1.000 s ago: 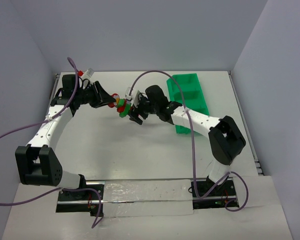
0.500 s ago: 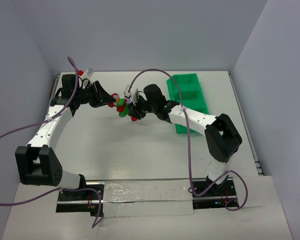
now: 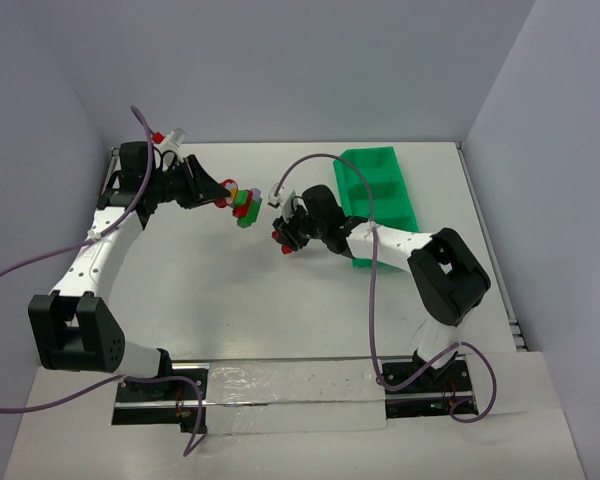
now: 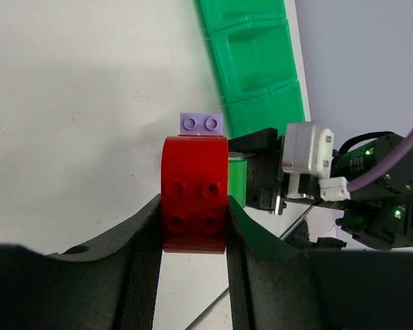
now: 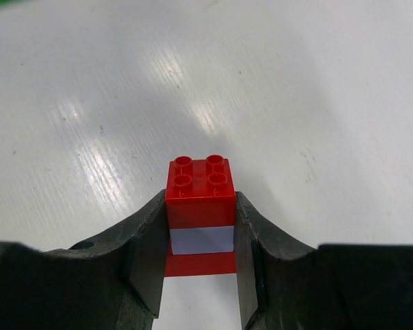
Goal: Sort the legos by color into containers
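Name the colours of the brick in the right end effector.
Brick: red with a white band; right wrist view.

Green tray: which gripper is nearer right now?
Right. The right gripper, shut on a red brick, sits just left of the tray; the left gripper, holding a brick stack, is farther left.

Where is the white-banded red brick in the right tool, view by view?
Top external: the red-and-white brick sits near the centre, in the right tool, left of the green tray.
Left wrist: not in it; the red brick there is in the left tool.
Right wrist: centre frame, clamped.
Shared landmark: the green tray, in the top and left wrist views.
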Tool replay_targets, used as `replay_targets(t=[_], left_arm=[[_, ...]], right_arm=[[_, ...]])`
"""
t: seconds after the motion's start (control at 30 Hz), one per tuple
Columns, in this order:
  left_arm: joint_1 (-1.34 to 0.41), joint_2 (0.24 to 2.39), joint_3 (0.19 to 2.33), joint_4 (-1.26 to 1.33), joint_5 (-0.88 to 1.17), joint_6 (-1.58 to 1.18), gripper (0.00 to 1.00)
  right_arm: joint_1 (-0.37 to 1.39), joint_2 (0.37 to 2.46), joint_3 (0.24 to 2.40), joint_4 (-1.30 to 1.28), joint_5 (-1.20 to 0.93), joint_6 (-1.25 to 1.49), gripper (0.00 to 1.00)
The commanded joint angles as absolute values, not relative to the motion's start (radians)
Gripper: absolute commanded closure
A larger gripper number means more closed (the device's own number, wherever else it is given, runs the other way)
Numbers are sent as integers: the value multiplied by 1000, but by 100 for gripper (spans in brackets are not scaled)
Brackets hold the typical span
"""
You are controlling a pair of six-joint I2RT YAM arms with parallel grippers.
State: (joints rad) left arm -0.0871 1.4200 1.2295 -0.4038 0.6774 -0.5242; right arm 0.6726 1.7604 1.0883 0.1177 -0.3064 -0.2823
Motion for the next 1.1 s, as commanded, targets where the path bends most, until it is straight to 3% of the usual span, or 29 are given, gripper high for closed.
replay_targets(t=[0.0,0.17,0.4,0.73,0.93,1.07], left_arm=[[-77,1397,1282,-356,699,-546,100],[-77,1409,1290,-393,614,-537,100],[-167,1465,1327,-564,49,-474,100],[-319,1576,1351,-543,-354,-505,100],[-315,1623,1327,-458,-271,-522,100],[-223,1603,1220,-259,46,-542,100]], right_arm=[[669,1693,1089,192,-291,-261,100],[670,1717,1131,155,-258,-239,100],[669,1691,1123,162,-190,-151,100],[670,1565,1076,142,-60,-17,99],[673,1470,1001,165,-27,-2,98],[672,1415,960,154,-7,-3,97]])
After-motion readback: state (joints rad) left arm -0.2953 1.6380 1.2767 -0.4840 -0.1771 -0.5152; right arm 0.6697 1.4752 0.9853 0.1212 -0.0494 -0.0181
